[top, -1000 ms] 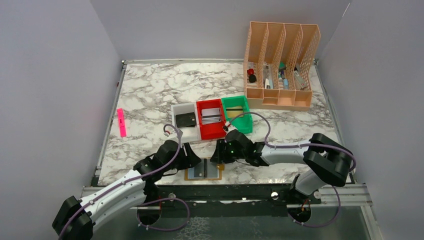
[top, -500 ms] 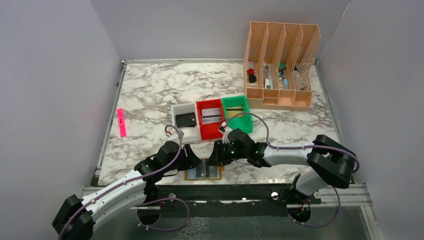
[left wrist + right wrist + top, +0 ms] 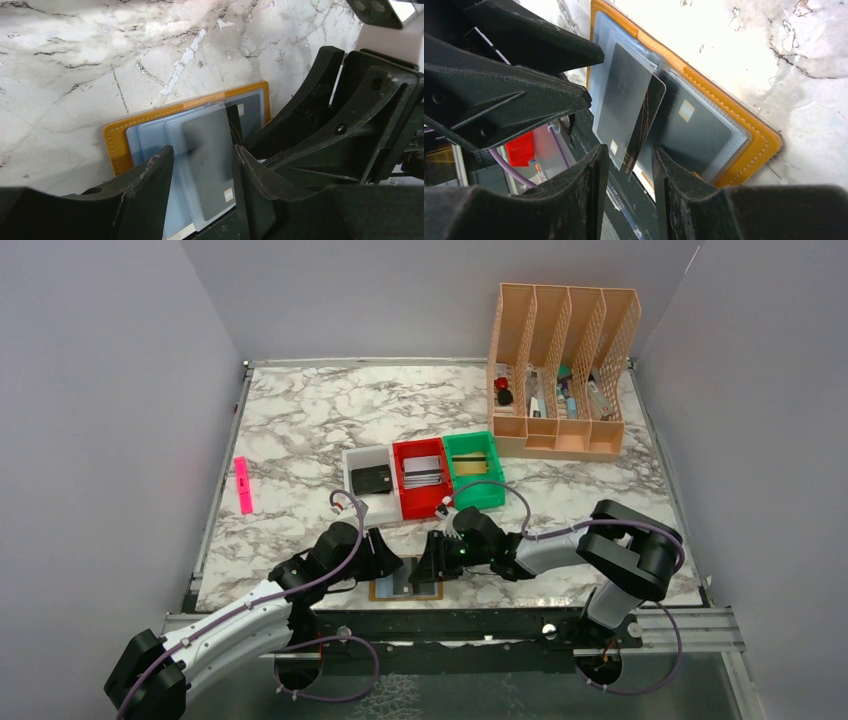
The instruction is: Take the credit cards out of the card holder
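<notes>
Top view: flat tan-brown card holder with pale blue panels [image 3: 407,586] at counter's near edge, mid-width, half hidden under left gripper [image 3: 388,560] and right gripper [image 3: 432,558].
Left wrist: holder open flat, left fingers spread astride clear plastic sleeve [image 3: 207,150]. White marble counter [image 3: 100,65] runs on past holder's far side.
Right wrist only: black gold-lined card [image 3: 646,117] mostly inside clear sleeve, black edge sticking out, right fingers narrowly parted round its corner, no visible contact.

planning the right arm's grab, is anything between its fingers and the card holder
Nothing visible blocks it. A dark card lies mostly in its sleeve, its black edge sticking out by the fingers of the right gripper, over the card holder. The left gripper straddles the clear sleeve alongside.
</notes>
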You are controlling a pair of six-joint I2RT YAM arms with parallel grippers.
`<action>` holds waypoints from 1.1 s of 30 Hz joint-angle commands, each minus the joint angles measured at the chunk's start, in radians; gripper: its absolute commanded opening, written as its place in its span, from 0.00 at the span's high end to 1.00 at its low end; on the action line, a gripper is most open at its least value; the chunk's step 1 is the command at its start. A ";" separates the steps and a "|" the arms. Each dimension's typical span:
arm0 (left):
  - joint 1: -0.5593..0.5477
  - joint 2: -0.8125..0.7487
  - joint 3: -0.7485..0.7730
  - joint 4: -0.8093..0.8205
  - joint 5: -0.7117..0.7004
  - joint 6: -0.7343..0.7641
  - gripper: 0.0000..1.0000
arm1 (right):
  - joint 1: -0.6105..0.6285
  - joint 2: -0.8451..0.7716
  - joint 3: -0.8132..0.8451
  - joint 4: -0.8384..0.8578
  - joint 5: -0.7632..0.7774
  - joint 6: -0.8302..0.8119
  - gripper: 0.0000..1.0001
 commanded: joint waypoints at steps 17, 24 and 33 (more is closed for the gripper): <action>-0.004 -0.020 -0.004 0.004 -0.011 -0.001 0.51 | 0.007 0.002 -0.055 0.093 0.006 0.072 0.99; -0.004 -0.067 0.030 -0.040 -0.028 0.001 0.45 | 0.007 0.019 -0.065 0.121 0.004 0.091 0.99; -0.005 -0.093 0.070 -0.060 0.002 0.021 0.43 | 0.007 0.041 -0.073 0.163 0.034 0.157 0.99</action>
